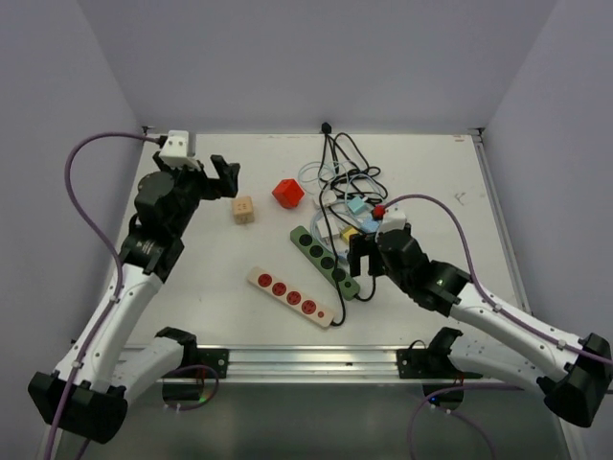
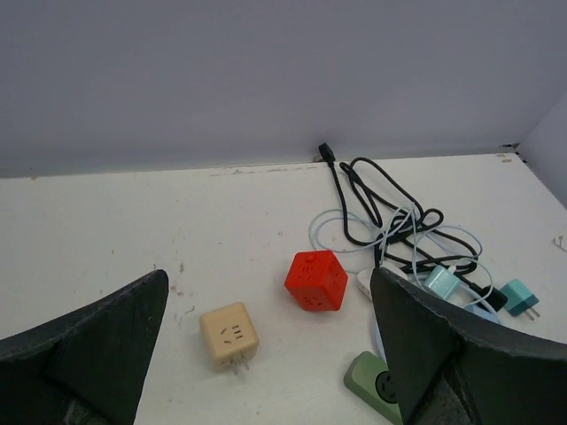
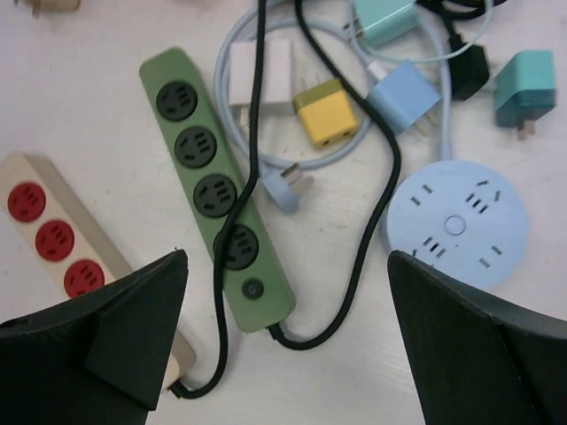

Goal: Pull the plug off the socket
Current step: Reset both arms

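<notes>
A white table (image 1: 192, 287) is enclosed by pale walls. The left gripper (image 1: 215, 180) and the right gripper (image 1: 367, 259) are both seen with fingers spread wide and nothing held. The green power strip (image 3: 213, 186) is found directly beneath the right gripper, with its long axis running from far-left to near-right. Its four sockets are seen empty and are crossed only by a black cable (image 3: 257, 106). A yellow plug (image 3: 326, 113) and a white adapter (image 3: 262, 75) are seen loose just beside its far end. No seated plug can be made out, so the pull is judged done. The right arm is judged the nearer.

Black outlets are set in the green power strip (image 3: 213, 190), red ones in the cream power strip (image 3: 55, 239). The cube socket (image 2: 316, 280) is coloured red.
</notes>
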Robot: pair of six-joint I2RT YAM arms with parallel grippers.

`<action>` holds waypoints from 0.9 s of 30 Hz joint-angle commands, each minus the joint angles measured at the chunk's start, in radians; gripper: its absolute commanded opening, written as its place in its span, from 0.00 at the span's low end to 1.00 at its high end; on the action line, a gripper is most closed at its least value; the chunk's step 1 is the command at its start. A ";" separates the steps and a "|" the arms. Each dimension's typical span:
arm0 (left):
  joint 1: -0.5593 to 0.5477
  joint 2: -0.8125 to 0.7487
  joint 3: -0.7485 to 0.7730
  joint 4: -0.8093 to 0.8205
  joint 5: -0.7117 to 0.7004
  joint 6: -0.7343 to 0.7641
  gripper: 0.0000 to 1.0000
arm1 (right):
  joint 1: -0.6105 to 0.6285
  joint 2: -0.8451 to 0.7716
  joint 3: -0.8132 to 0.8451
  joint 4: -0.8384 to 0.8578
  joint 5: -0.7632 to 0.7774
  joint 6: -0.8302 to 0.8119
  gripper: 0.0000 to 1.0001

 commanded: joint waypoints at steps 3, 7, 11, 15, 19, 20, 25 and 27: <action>-0.004 -0.201 -0.151 -0.074 -0.029 0.098 1.00 | -0.221 0.020 0.143 -0.037 -0.025 -0.046 0.98; -0.004 -0.350 -0.279 -0.021 -0.052 0.100 1.00 | -0.450 0.046 0.206 -0.044 -0.193 -0.069 0.98; -0.004 -0.356 -0.277 -0.076 -0.075 0.093 1.00 | -0.548 0.082 0.206 -0.058 -0.183 -0.046 0.98; -0.015 -0.402 -0.314 -0.051 -0.063 0.068 1.00 | -0.547 0.039 0.171 -0.049 -0.162 -0.038 0.99; -0.024 -0.415 -0.311 -0.054 -0.073 0.071 1.00 | -0.547 0.003 0.191 -0.132 -0.041 -0.023 0.99; -0.024 -0.416 -0.308 -0.059 -0.073 0.069 0.99 | -0.548 -0.012 0.183 -0.136 -0.035 -0.011 0.99; -0.025 -0.418 -0.310 -0.062 -0.079 0.074 1.00 | -0.547 -0.006 0.162 -0.136 -0.008 0.029 0.99; -0.025 -0.421 -0.314 -0.062 -0.090 0.076 1.00 | -0.547 0.031 0.189 -0.172 0.017 0.054 0.99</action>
